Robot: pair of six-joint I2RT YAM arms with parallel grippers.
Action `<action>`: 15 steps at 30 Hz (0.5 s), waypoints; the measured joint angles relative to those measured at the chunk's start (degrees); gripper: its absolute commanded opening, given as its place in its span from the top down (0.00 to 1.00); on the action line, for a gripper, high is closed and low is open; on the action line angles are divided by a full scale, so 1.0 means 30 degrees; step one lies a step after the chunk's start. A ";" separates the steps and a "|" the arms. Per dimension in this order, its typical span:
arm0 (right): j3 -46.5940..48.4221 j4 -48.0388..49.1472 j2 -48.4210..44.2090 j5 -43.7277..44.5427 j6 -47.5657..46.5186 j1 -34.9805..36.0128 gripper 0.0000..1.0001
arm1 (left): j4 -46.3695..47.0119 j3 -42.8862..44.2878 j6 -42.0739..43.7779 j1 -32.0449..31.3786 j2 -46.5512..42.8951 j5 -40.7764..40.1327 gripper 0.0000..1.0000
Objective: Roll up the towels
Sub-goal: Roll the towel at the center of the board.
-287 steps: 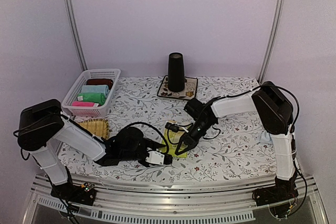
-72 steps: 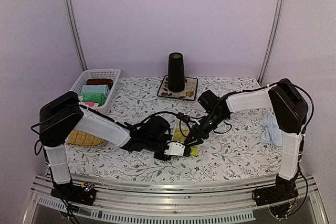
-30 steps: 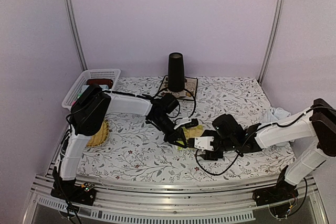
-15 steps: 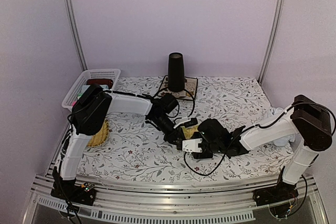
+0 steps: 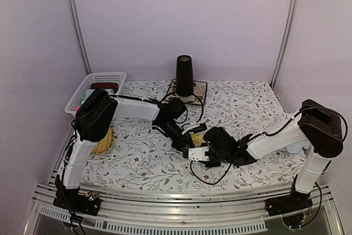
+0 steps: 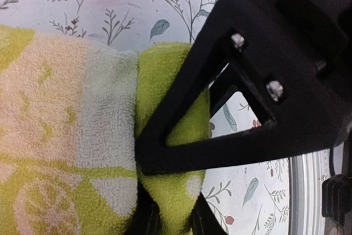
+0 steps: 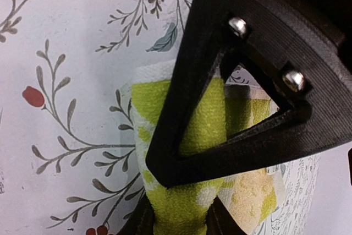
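Note:
The yellow-green towel lies mid-table, partly rolled, showing its pale print. In the left wrist view a raised fold of the yellow-green towel sits pinched in my left gripper, which reaches in from the left side of the table. From the right my right gripper meets it. The right wrist view shows my right gripper closing around the rolled end of the towel. The light blue towel lies at the right edge, mostly hidden behind the right arm.
A black cup stands on the flowered mat at the back. A white basket with rolled cloths sits back left. The straw tray lies under the left arm. Cables loop near the grippers.
My right gripper has stayed at the yellow-green towel and is now closing on its rolled end. The left gripper has stayed at the towel.

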 measured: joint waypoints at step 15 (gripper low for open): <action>0.0277 -0.0998 -0.0058 -0.1107 0.1559 -0.0204 0.91 | 0.0940 -0.2871 0.0364 0.0051 -0.2608 -0.1821 0.22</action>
